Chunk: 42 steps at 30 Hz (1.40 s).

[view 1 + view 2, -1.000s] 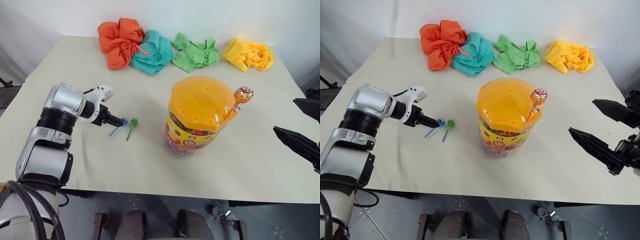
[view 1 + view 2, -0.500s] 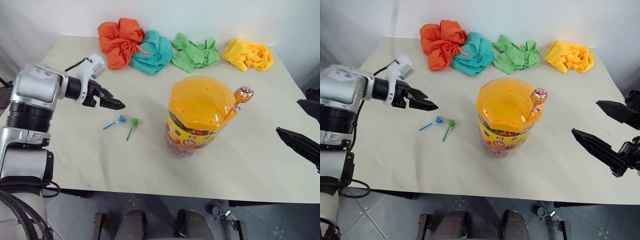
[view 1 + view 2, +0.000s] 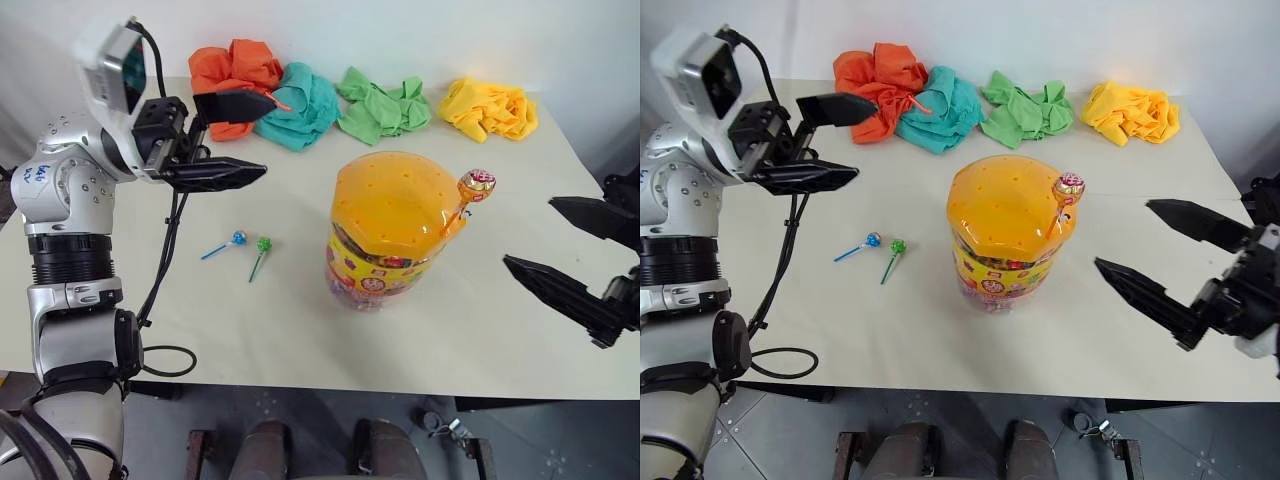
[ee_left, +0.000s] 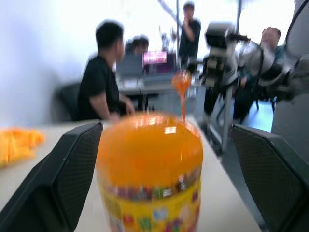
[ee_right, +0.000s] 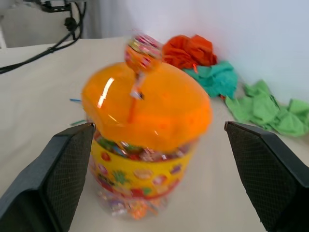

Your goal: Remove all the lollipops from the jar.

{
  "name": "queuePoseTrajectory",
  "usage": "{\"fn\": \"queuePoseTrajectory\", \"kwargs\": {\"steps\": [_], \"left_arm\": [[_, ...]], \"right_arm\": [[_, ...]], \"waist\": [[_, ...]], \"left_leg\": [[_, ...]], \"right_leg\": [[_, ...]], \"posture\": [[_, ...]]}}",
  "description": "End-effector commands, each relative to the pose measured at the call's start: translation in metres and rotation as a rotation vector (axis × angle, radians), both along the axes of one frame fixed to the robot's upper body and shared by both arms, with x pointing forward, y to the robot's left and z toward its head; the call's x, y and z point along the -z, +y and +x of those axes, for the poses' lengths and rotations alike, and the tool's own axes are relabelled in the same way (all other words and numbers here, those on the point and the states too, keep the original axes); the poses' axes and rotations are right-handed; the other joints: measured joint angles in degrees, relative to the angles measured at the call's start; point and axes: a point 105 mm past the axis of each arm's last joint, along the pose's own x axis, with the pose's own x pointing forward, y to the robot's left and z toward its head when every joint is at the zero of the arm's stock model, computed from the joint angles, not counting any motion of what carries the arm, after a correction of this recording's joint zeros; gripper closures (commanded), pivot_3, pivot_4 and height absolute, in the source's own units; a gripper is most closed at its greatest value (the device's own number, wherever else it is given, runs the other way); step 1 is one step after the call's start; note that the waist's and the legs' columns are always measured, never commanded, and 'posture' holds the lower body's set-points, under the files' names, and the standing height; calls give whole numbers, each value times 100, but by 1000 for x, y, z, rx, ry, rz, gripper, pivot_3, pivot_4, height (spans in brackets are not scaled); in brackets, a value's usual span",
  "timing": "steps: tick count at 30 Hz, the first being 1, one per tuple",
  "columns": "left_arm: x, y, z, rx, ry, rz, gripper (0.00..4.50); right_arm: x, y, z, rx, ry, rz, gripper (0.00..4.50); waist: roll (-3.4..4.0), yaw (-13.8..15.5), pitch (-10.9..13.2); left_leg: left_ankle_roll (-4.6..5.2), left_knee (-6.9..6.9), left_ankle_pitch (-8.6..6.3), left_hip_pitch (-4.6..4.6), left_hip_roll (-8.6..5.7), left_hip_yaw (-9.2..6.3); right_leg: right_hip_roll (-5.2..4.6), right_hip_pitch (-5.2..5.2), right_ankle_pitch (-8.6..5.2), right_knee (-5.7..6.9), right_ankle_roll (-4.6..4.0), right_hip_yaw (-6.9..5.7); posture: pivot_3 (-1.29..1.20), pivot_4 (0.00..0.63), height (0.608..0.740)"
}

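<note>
We see four bunched cloths (image 3: pixel 360 100) along the table's (image 3: pixel 500 350) far edge. The jar (image 3: pixel 390 230) stands mid-table, an orange lollipop (image 3: pixel 475 187) stuck in its lid; blue (image 3: pixel 236 239) and green (image 3: pixel 263 245) ones lie beside it. Left gripper (image 3: pixel 255 140) and right gripper (image 3: pixel 1140 245) both gape wide, empty.

Layout of the table (image 3: pixel 300 330). The large clear plastic jar with domed orange lid (image 3: pixel 392 228) stands between the two grippers: to the right of the raised left gripper (image 3: pixel 255 137) and left of the right gripper (image 3: pixel 1150 245). An orange-wrapped lollipop (image 3: pixel 476 186) sticks up from the lid's right edge. Below the left gripper, the blue-wrapped lollipop (image 3: pixel 236 239) and green-wrapped lollipop (image 3: pixel 263 245) lie side by side. Beyond both grippers, four crumpled cloths (image 3: pixel 345 95) line the table's far edge.
</note>
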Motion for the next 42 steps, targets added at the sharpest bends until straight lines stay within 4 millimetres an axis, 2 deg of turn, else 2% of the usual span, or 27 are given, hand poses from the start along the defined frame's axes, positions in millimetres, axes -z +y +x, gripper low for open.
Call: {"fn": "queuePoseTrajectory", "kwargs": {"steps": [1,5,9,13,17,22,25,28,32,36,37,42], "left_arm": [[7,8,-17,135,-37,20,9],[37,14,-10,77,13,154,9],[55,23,-9,40,30,234,9],[70,32,-6,-8,28,280,9],[79,39,-8,-35,44,239,9],[93,42,-20,-46,75,199,9],[86,39,-23,-48,48,84,0],[77,40,-29,-33,25,-20,0],[80,39,-33,-29,40,-26,0],[74,36,-36,-7,31,-31,0],[71,37,-38,1,27,-29,0],[60,39,-44,37,15,9,0]], "right_arm": [[-4,11,3,-20,-32,-14,0],[-8,22,21,-62,-38,-27,0],[-11,30,27,-129,-41,-27,0],[-7,28,35,-160,-15,-30,0],[-5,28,41,-184,-12,-22,0],[-6,30,45,-200,-10,-11,0],[-9,28,45,-203,-12,-11,580],[-14,28,43,-217,-28,0,1596],[-16,30,41,-231,-26,-6,2963],[-22,32,40,-234,-35,-9,4363],[-25,33,40,-235,-40,-6,4474],[-32,34,40,-235,-55,-3,4474]], "waist": [[0,2,0],[1,-2,0],[0,7,0],[0,20,0],[0,1,0],[1,-15,1],[1,6,1],[1,23,1],[2,1,1],[2,-4,1],[2,-4,1],[2,-9,1]], "left_leg": [[2,3,-2,0,-1,0],[7,7,-7,1,-1,-2],[9,9,-11,-5,-1,3],[13,10,-14,-10,-2,8],[14,10,-15,-9,0,14],[12,8,-16,-9,3,17],[12,9,-16,-8,5,17],[12,12,-17,-12,8,13],[12,11,-18,-8,5,16],[11,10,-18,-7,6,18],[11,10,-18,-7,6,18],[10,10,-19,-6,6,18]], "right_leg": [[0,1,0,0,0,2],[-1,-1,0,0,0,9],[0,-2,0,-3,0,7],[0,-4,0,-7,0,4],[1,-5,0,-6,0,5],[3,-8,0,-6,0,8],[3,-8,0,-6,0,9],[2,-6,1,-8,1,7],[2,-6,1,-8,1,8],[3,-6,1,-7,1,9],[3,-6,1,-7,1,9],[4,-6,1,-8,1,9]], "posture": [[0,150,740],[0,150,740],[0,150,740],[0,150,740],[0,150,740],[0,150,740],[0,150,740],[0,150,740],[0,150,740],[0,150,740],[0,150,740],[0,150,740]]}}
